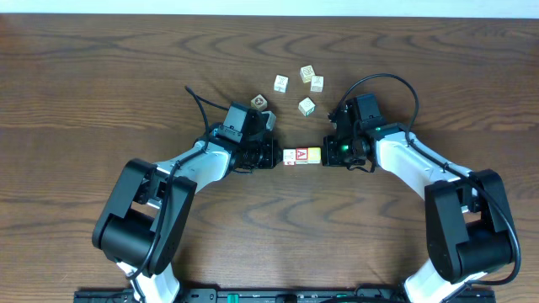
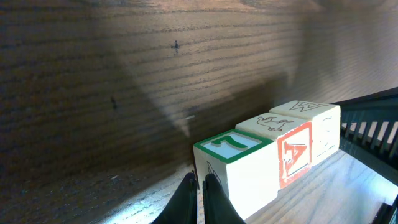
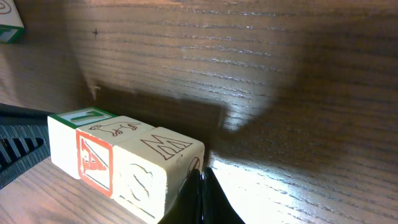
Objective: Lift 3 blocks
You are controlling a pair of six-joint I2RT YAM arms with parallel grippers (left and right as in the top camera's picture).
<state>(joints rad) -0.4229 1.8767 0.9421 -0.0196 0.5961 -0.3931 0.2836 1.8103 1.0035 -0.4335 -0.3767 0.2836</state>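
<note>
1. Left gripper [image 2: 199,196]: jaws pressed together, empty, their tips butting the end of the green-bordered block [image 2: 233,152].
2. Between both jaw pairs: that block, the red A block [image 2: 293,155] and the W block [image 2: 314,115], touching in a line.
3. Right gripper [image 3: 201,193]: jaws pressed together against the W block's end.
4. The squeeze looks set. I cannot tell whether the row [image 1: 301,156] is clear of the table [image 2: 124,74], so the lift likely remains.

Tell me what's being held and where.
The row of three blocks, pinched endwise between both shut grippers: left gripper against the green-marked end block, right gripper against the M block.
</note>
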